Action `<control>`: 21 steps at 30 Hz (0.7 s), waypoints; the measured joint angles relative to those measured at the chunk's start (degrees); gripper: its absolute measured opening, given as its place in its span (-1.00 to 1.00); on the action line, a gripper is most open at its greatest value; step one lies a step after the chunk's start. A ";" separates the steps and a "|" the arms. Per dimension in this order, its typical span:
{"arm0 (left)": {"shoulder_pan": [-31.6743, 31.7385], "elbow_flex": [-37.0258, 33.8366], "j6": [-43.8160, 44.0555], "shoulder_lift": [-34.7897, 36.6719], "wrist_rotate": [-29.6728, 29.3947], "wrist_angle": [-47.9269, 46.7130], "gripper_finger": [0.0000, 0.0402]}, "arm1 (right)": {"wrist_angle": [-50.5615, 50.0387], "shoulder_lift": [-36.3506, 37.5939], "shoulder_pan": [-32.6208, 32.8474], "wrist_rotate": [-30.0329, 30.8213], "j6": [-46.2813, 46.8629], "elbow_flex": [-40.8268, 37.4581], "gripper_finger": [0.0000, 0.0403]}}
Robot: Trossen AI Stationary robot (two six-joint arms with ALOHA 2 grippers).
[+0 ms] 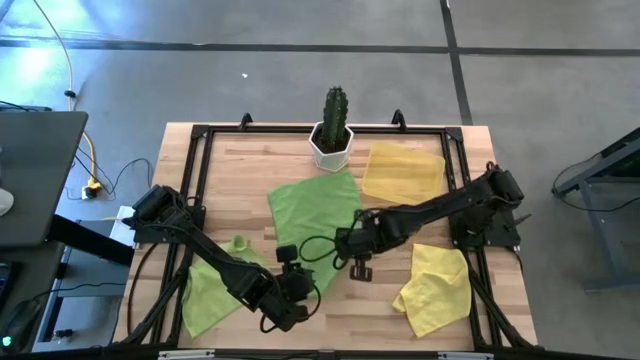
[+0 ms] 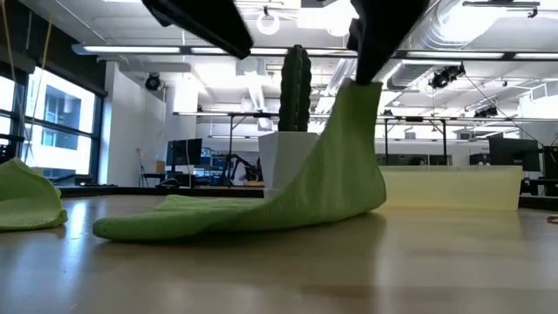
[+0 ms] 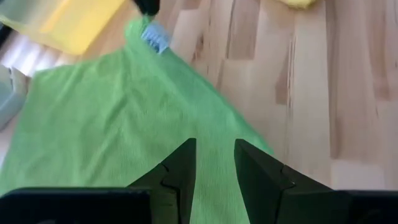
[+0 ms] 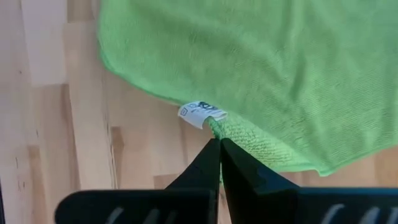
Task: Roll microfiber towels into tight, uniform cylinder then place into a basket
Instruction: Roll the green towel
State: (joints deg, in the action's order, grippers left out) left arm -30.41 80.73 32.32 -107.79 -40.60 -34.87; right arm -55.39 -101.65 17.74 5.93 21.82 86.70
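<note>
Centre of the high view: 1 lime-green towel (image 1: pixel 315 215) is spread flat, running from the cactus pot (image 1: pixel 331 145) down toward the lower middle of the frame.

The right gripper (image 4: pixel 219 144) is seen with fingers pressed together, pinching the towel's tagged corner (image 4: pixel 200 114). In the low view that corner is held raised, upper right of frame, while the rest trails down left onto the table (image 2: pixel 366 270).

The left gripper (image 3: pixel 214 163) hangs over the near edge of the same towel, fingers parted with a narrow gap, nothing held.

The basket (image 1: pixel 403 172) lies upper right of centre, nearer the right arm.

2 other towels are noted: a green one (image 1: pixel 215 285) at lower left, a yellow one (image 1: pixel 435 290) at lower right, both crumpled.

Judged: the roll axis is set by the lifted corner.
</note>
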 joint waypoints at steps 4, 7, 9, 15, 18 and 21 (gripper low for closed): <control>0.42 -1.88 0.79 0.00 -1.78 2.91 -0.51 | -2.03 0.02 -1.61 -0.02 -0.85 1.86 -1.00; 1.15 -3.80 2.01 -0.09 -0.82 6.87 -0.50 | -3.40 0.02 -2.87 -0.02 -1.29 2.53 -1.00; 1.64 -5.30 1.65 -0.25 0.46 10.62 -0.48 | -4.00 0.07 -3.73 -0.02 -1.31 2.60 -1.00; 2.77 -8.43 0.36 -0.42 0.43 16.69 -0.39 | -5.64 0.07 -6.11 -0.04 -1.33 2.60 -1.00; 3.61 -10.11 0.47 -0.48 -1.65 17.34 -0.34 | -5.74 0.07 -6.89 -0.04 -1.61 2.60 -1.00; 4.72 -11.38 1.96 -0.44 -4.08 17.70 -0.30 | -5.77 0.07 -7.21 -0.04 -2.41 2.60 -1.00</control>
State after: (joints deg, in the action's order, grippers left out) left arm -25.70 69.35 34.28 -108.22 -44.69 -17.17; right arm -61.17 -101.58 10.53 5.89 19.40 89.30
